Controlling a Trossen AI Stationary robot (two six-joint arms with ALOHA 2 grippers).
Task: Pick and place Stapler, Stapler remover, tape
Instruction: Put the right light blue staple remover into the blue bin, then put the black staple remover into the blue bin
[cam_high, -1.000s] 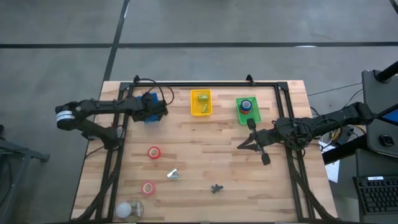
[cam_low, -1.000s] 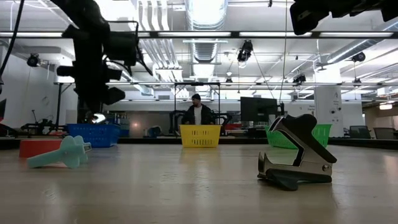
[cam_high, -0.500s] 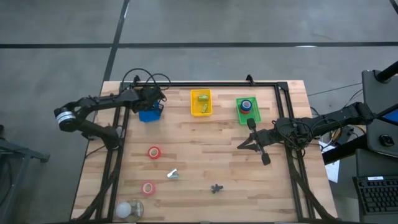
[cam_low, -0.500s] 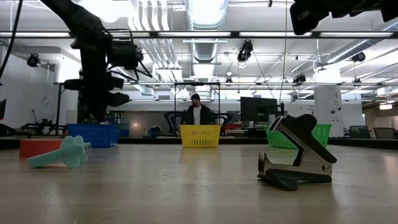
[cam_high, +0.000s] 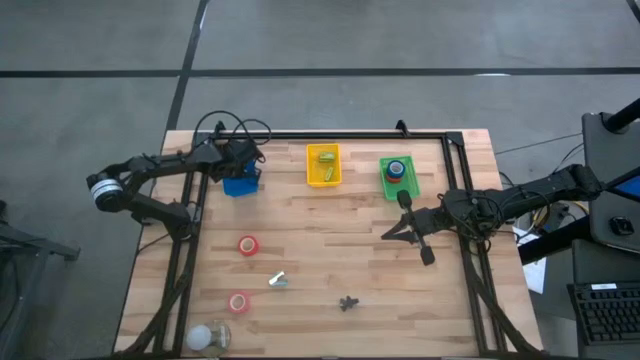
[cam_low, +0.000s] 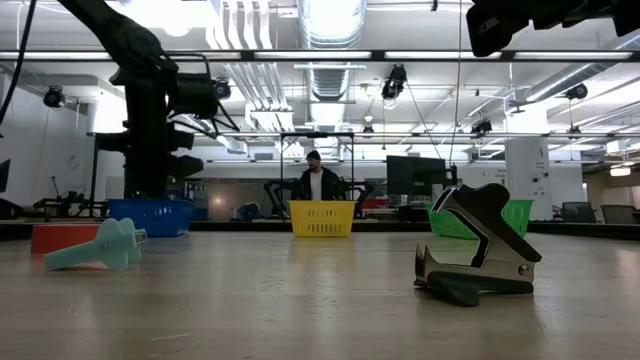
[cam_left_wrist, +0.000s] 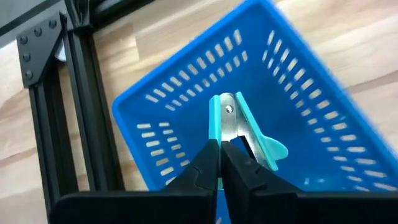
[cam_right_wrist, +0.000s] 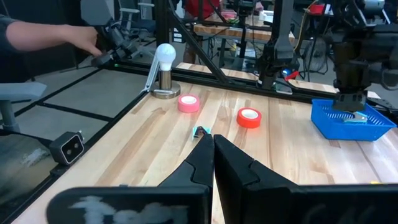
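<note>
My left gripper (cam_left_wrist: 221, 148) hangs over the blue basket (cam_left_wrist: 186, 99) at the table's far left (cam_high: 241, 185) and is shut on a teal staple remover (cam_left_wrist: 239, 124). My right gripper (cam_right_wrist: 210, 142) is shut and holds nothing; it waits at the right middle of the table (cam_high: 390, 233). On the wood lie a second teal staple remover (cam_high: 278, 281), a dark staple remover (cam_high: 347, 302) (cam_low: 480, 255), a red tape roll (cam_high: 247, 245) and a pink tape roll (cam_high: 238, 301). A green stapler lies in the yellow basket (cam_high: 323, 165). Tape rolls sit in the green basket (cam_high: 397, 175). My left gripper pinches the teal staple remover by one end (cam_left_wrist: 225, 138) between its two fingers, coming from above. The remover's teal and silver body sticks out past the fingertips over the inside of the blue basket. Whether it touches the basket floor, I cannot tell.
A small lamp with a white bulb (cam_high: 205, 337) stands at the near left corner. A black frame (cam_high: 455, 150) runs along the table's far and side edges. A person's arm (cam_right_wrist: 37, 34) shows beyond the table in the right wrist view. Bare wood lies at mid-table.
My left gripper has moved a little toward the table's far left, from over the blue basket's right side to its far rim, uncovering more of the basket. It has stayed shut.
</note>
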